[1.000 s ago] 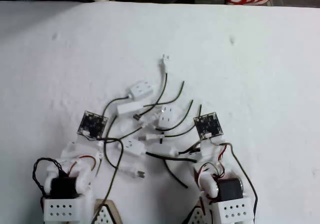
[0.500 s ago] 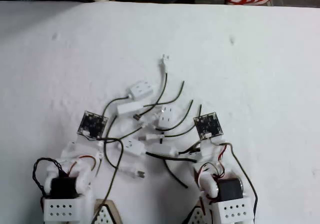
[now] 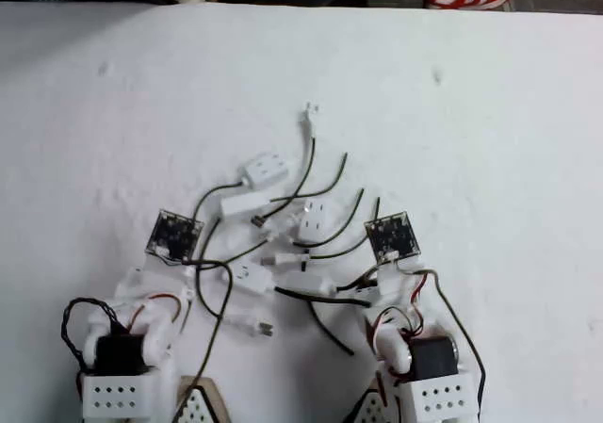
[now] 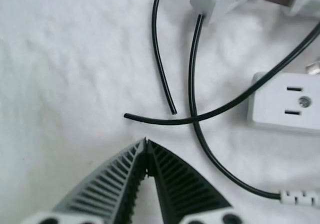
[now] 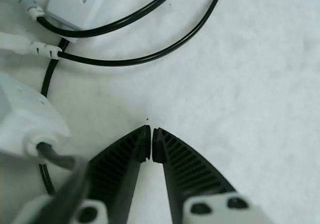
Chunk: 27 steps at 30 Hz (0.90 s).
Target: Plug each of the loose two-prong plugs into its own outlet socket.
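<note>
Plugs (image 3: 256,327) and sockets (image 3: 267,169) lie unmoved on the counter (image 3: 490,140). Left claw (image 4: 146,156) and right claw (image 5: 151,144) sit closed on nothing (near the cords (image 4: 192,74)), so plugging hasn't begun.

The tabletop (image 3: 490,140) is plain white. The outlet sockets (image 4: 285,104) and plugs (image 4: 302,3) are white too, and their cords (image 4: 160,49) are black. The left gripper (image 4: 146,156) and right gripper (image 5: 151,144) are dark grey with ribbed faces. At the lower edge of the high view, the arms (image 3: 113,397) are white with black motors (image 3: 121,355).
</note>
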### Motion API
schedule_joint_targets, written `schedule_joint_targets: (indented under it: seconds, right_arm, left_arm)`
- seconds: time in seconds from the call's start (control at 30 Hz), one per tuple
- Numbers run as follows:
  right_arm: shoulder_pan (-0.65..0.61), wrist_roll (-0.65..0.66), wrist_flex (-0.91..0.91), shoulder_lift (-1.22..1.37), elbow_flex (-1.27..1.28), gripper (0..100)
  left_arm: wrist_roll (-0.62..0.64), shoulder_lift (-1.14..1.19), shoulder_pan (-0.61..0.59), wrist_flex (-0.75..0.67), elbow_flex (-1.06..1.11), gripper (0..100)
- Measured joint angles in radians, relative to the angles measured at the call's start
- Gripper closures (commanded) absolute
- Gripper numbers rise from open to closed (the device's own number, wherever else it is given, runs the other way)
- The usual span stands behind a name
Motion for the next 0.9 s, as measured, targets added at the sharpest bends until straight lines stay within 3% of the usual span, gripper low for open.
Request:
schedule_joint_targets:
  seconds: [0.27, 0.43, 0.57, 0.77, 0.9]
  right_arm:
    - [0.000, 0.000, 0.009, 0.000, 0.000, 98.1]
    - [0.005, 0.000, 0.040, 0.000, 0.000, 98.1]
    - [0.115, 0.006, 0.052, 0.000, -0.037, 98.1]
    - [0.242, 0.247, 0.052, -0.002, -0.232, 98.1]
    - [0.295, 0.298, 0.052, -0.008, -0.396, 98.1]
  left_arm:
    - [0.000, -0.002, -0.110, 0.038, -0.178, 97]
    - [0.000, -0.006, -0.120, 0.034, -0.298, 97]
    - [-0.026, -0.008, -0.120, 0.012, -0.391, 97]
    - [-0.133, -0.009, -0.120, 0.008, -0.463, 97]
    - [-0.166, -0.009, -0.120, 0.008, -0.468, 97]
